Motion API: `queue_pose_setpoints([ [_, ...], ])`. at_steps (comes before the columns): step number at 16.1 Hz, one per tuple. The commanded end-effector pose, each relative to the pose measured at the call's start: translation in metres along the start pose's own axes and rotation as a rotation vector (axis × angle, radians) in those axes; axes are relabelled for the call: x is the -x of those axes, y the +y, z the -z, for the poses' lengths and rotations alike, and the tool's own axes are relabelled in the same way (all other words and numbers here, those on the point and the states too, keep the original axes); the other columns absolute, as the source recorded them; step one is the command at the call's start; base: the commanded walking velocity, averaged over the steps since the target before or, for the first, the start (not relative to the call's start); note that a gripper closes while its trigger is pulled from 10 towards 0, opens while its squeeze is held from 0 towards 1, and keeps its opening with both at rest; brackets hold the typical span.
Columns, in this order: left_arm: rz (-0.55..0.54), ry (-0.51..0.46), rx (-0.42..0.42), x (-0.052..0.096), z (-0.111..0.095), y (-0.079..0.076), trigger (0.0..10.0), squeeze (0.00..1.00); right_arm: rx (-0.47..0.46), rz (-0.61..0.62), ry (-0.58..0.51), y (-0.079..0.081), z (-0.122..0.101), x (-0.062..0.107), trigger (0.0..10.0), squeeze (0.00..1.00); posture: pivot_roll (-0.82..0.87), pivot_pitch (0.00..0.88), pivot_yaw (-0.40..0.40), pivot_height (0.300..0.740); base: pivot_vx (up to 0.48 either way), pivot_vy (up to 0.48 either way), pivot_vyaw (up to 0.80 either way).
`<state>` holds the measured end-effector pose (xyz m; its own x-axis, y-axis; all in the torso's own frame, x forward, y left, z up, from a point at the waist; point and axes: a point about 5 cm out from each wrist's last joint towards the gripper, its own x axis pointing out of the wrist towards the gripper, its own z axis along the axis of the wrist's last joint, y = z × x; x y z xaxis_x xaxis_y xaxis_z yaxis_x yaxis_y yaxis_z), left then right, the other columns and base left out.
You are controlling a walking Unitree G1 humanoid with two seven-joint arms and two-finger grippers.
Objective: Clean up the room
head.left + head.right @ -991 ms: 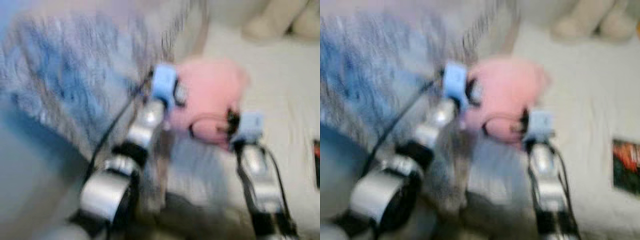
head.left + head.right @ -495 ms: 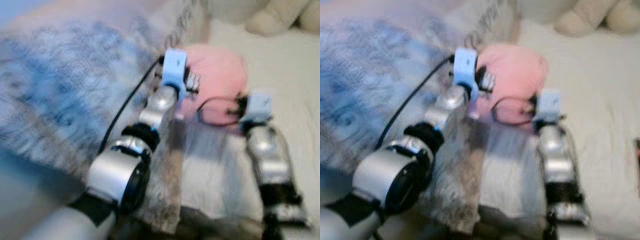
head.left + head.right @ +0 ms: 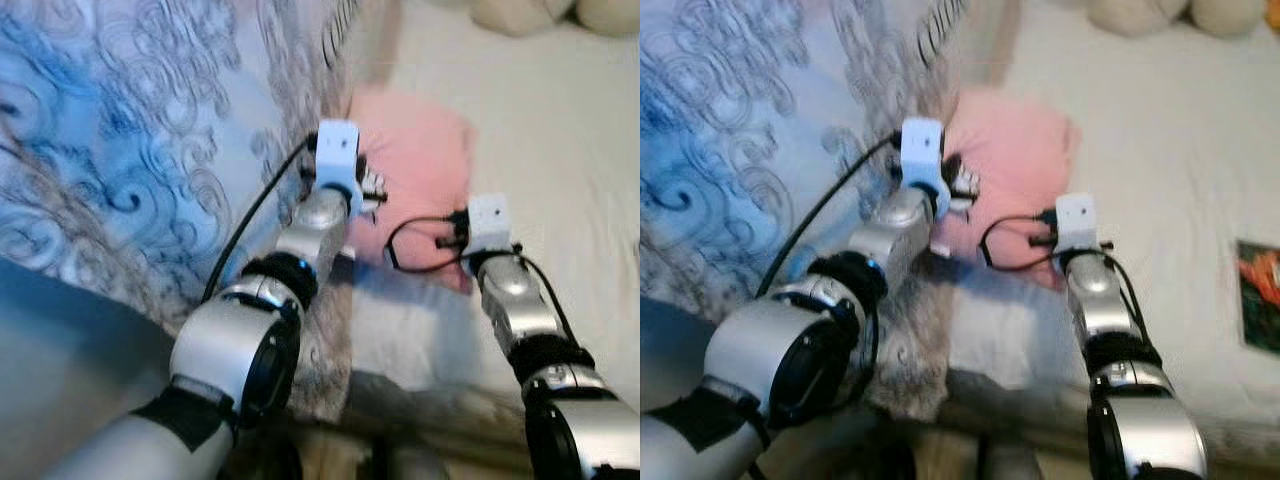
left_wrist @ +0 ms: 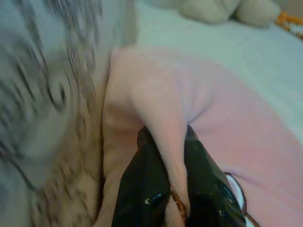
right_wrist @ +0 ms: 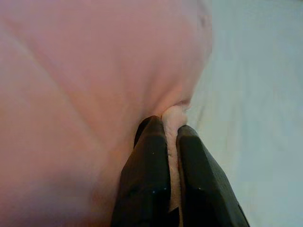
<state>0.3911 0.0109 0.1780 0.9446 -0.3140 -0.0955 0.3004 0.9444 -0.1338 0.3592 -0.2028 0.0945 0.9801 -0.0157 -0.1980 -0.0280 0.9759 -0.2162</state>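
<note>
A pink pillow (image 3: 420, 150) lies on the white bed sheet (image 3: 560, 140), right beside the blue swirl-patterned blanket (image 3: 120, 150). My left gripper (image 4: 168, 177) is shut on a fold of the pink pillow (image 4: 161, 109) at its blanket side. On the pillow's near right edge, my right gripper (image 5: 170, 142) is shut, pinching a ridge of the pink pillow (image 5: 94, 80). Both silver arms reach forward from below, the left arm (image 3: 300, 240) along the blanket edge and the right arm (image 3: 505, 290) over the sheet.
Cream plush toys (image 3: 540, 12) lie at the far end of the bed. A dark, colourful flat item (image 3: 1260, 308) rests on the sheet at the right. The blanket hangs over the bed's left side, with shaded floor (image 3: 60, 380) below.
The camera has steadied and the picture is sharper. The pink pillow, bulging between the grippers earlier, now lies lower and flatter on the sheet, both grippers still holding it.
</note>
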Motion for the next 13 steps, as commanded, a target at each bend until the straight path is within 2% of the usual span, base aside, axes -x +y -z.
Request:
queue_pose_setpoints([
  [1, -0.008, 0.048, 0.070, 0.005, 0.020, -0.009, 10.0, 0.00, 0.031, 0.034, 0.035, -0.005, 0.008, 0.001, 10.0, 0.00, -0.18, 0.285, 0.059, 0.740, 0.000, 0.000, 0.00],
  [2, 0.015, 0.082, 0.093, 0.007, 0.030, -0.011, 10.0, 0.00, 0.049, 0.059, 0.059, -0.006, 0.015, 0.002, 10.0, 0.00, -0.18, 0.291, 0.057, 0.740, 0.000, 0.000, 0.00],
  [5, 0.045, 0.106, 0.101, 0.009, 0.039, -0.020, 10.0, 0.00, 0.064, 0.080, 0.090, -0.006, 0.026, 0.006, 10.0, 0.00, -0.18, 0.301, 0.053, 0.740, 0.000, 0.000, 0.00],
  [6, 0.050, 0.108, 0.101, 0.010, 0.039, -0.022, 10.0, 0.00, 0.061, 0.081, 0.096, -0.005, 0.027, 0.006, 10.0, 0.00, -0.18, 0.307, 0.054, 0.740, 0.000, 0.000, 0.00],
  [7, 0.061, 0.108, 0.084, 0.010, 0.040, -0.025, 10.0, 0.00, 0.011, 0.091, 0.110, -0.005, 0.031, 0.007, 10.0, 0.00, -0.18, 0.310, 0.051, 0.740, 0.000, 0.000, 0.00],
  [8, 0.057, 0.108, 0.073, 0.010, 0.041, -0.023, 10.0, 0.00, -0.058, 0.091, 0.118, -0.002, 0.032, 0.007, 10.0, 0.42, -0.19, 0.311, 0.051, 0.740, 0.000, 0.000, 0.00],
  [9, 0.051, 0.110, 0.067, 0.010, 0.041, -0.020, 10.0, 0.00, -0.115, 0.088, 0.128, 0.000, 0.033, 0.006, 10.0, 0.42, -0.19, 0.311, 0.051, 0.740, 0.000, 0.000, 0.00],
  [10, 0.050, 0.108, 0.030, 0.010, 0.042, -0.015, 10.0, 0.00, -0.247, 0.070, 0.192, 0.008, 0.043, 0.009, 10.0, 1.00, -0.18, 0.307, 0.047, 0.740, 0.000, 0.000, 0.00],
  [11, 0.050, 0.110, -0.002, 0.011, 0.044, -0.012, 10.0, 0.02, -0.325, 0.057, 0.237, 0.014, 0.051, 0.011, 10.0, 1.00, -0.17, 0.305, 0.041, 0.740, 0.000, 0.000, 0.00],
  [12, 0.054, 0.115, -0.030, 0.012, 0.047, -0.010, 10.0, 0.85, -0.362, 0.058, 0.259, 0.018, 0.056, 0.013, 10.0, 1.00, -0.17, 0.303, 0.038, 0.740, 0.000, 0.000, 0.00],
  [13, 0.051, 0.122, -0.049, 0.013, 0.050, -0.007, 10.0, 1.00, -0.373, 0.040, 0.272, 0.025, 0.059, 0.014, 10.0, 1.00, -0.17, 0.297, 0.035, 0.740, 0.000, 0.000, 0.00],
])
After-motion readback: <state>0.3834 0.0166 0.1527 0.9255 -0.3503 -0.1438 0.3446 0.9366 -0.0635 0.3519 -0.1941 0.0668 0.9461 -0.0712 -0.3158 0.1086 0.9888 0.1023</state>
